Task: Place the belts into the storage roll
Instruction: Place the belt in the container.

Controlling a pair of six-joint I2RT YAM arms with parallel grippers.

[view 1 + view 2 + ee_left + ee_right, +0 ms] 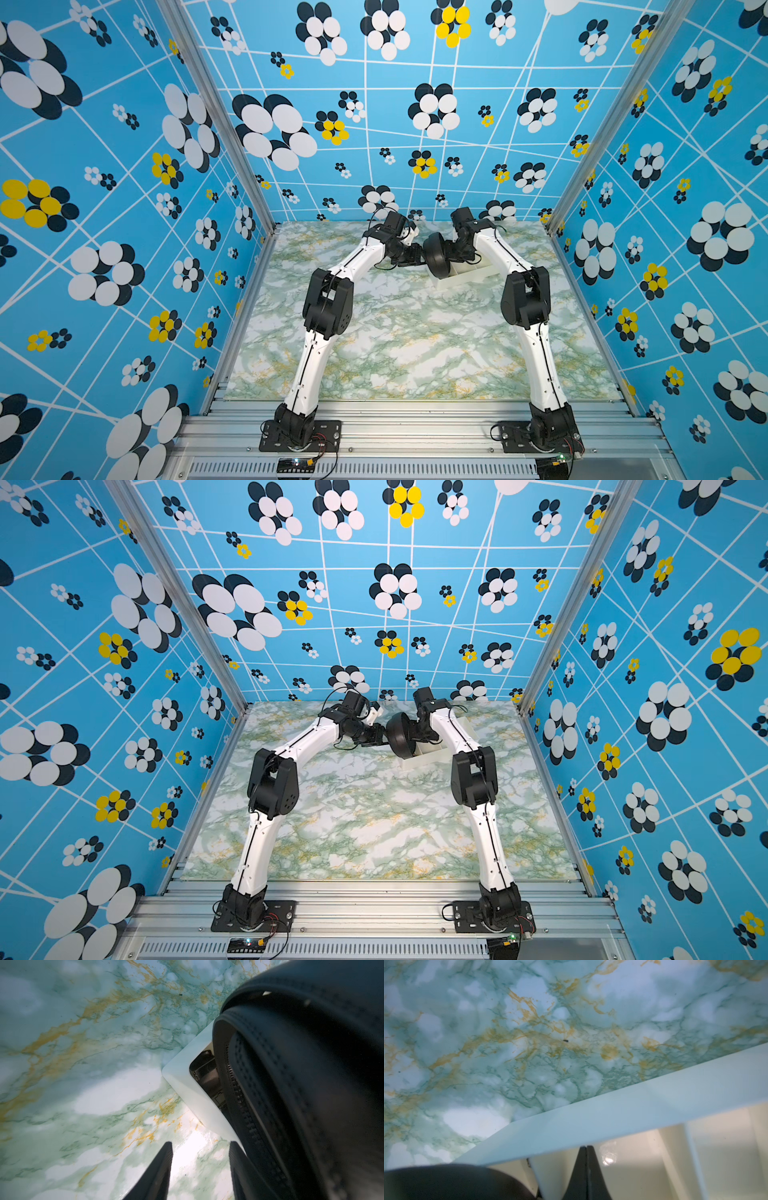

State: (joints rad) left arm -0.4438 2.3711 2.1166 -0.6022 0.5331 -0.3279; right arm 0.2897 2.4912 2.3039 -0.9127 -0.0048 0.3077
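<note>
Two white and black robot arms reach from the near edge of a green and gold marbled table (415, 332) toward its far middle, inside a booth with blue flowered walls. There a cream-white tray (478, 276) with low walls lies at a slant, partly under the right arm. A black belt (438, 255), wound into a thick coil, stands on edge in the tray's end compartment, the end nearest the left arm, and rises well above the walls; both top views show it there (401, 735). The left gripper (200, 1144) sits just beside the coil on the side away from the tray. In the left wrist view its two dark fingers (160, 1167) stand partly apart with only bare table between them, so it has hold of nothing; one finger lies right against the outer wrap of the belt (291, 1084), though contact cannot be confirmed. The same view shows a rounded corner of the tray (178, 1070) and a dark metal part inside it next to the coil. The right gripper (586, 1147) hangs over the tray behind the belt. In the right wrist view its fingers are pressed flat together with nothing between them, above the compartment next to the belt's, just inside the tray's long wall (612, 1111). The belt (456, 1182) shows there as a dark rounded mass to one side, beyond a partition.
</note>
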